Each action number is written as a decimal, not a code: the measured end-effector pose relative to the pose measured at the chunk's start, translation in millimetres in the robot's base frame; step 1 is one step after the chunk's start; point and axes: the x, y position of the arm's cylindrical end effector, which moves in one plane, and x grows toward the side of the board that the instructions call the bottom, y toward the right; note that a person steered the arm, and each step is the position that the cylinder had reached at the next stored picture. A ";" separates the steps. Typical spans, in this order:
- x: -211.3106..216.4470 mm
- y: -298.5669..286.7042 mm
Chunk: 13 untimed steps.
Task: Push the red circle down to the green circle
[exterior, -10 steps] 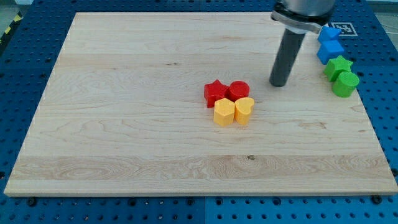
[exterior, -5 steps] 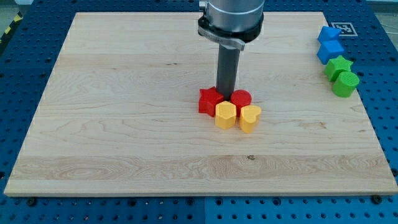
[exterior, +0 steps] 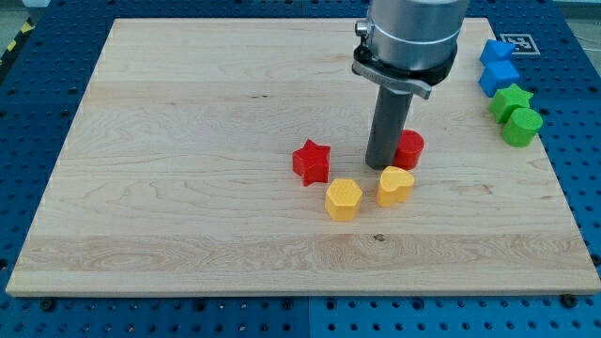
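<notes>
The red circle lies right of the board's middle, partly hidden behind my rod. My tip stands on the board touching the red circle's left side, just above the yellow heart. The green circle sits at the board's right edge, far to the right of the red circle and slightly above it.
A red star lies left of my tip and a yellow hexagon below-left. A green star and two blue blocks stand above the green circle. The wooden board rests on a blue pegboard.
My rod swept left to the cluster, then right. The red circle moved right with it. The red star shifted left, and the yellow hexagon and heart moved down and apart.
</notes>
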 end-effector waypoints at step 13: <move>2.7 72.5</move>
